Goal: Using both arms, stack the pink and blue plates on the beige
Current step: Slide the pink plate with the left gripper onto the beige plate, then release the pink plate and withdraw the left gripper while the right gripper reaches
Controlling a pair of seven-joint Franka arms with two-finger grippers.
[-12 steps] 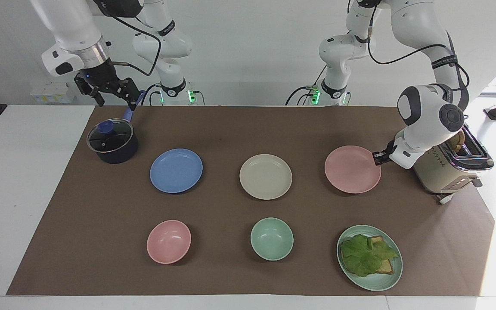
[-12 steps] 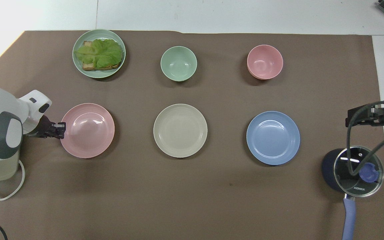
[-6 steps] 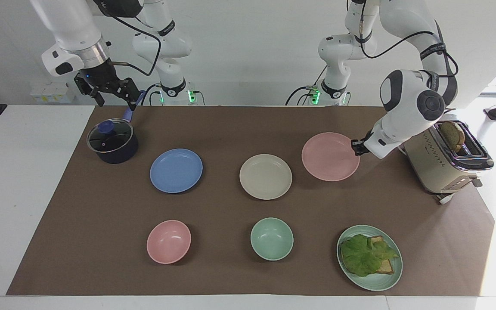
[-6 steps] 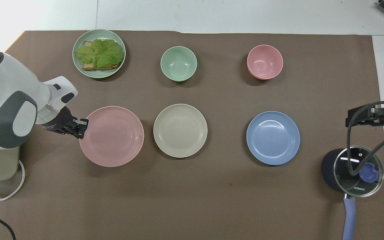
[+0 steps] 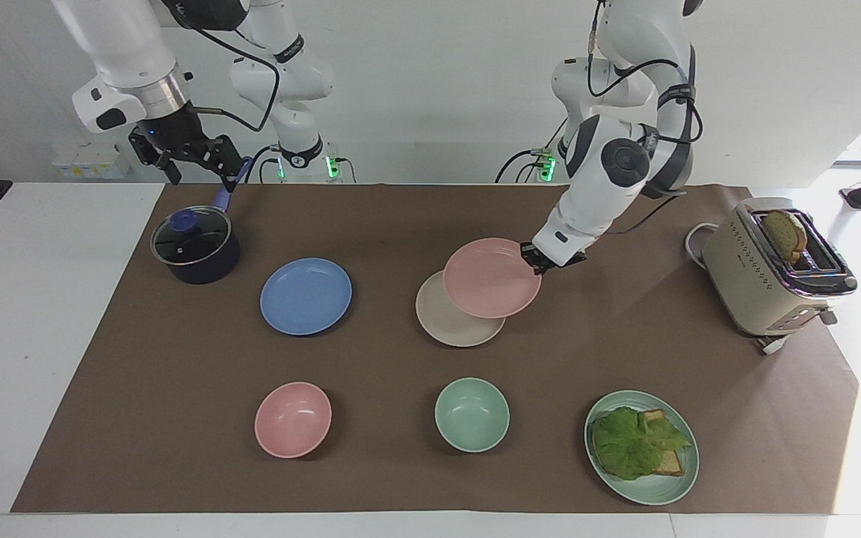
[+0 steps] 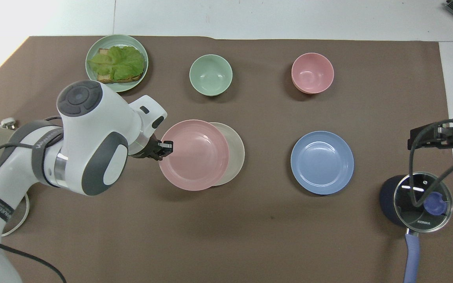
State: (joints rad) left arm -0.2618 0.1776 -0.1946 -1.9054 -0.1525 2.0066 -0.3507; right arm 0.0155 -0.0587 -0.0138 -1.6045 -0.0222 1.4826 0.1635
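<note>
Pink plate point(image 5: 492, 278) hangs in the air at the centre of the facing view, pinched at its rim by the left pincer point(image 5: 531, 259), overlapping the beige plate point(image 5: 451, 323) but not centred on it and not yet set down. Released now, I judge it would land skewed, one edge off the beige rim; a thin rim grip could also let it tilt or slip. The blue plate point(image 5: 306, 296) lies flat on the tabletop point(image 5: 139, 388), left of centre in that view, untouched. Upper left, the right pincer point(image 5: 199, 161) waits spread over the lidded dark pot point(image 5: 195, 246), holding nothing.

Containers: the pink bowl point(image 5: 293, 419) and green bowl point(image 5: 471, 414), lower in the view, look empty. The green plate point(image 5: 641, 446), lower right, carries toast under lettuce. The toaster point(image 5: 774, 265), far right, holds a bread slice.
</note>
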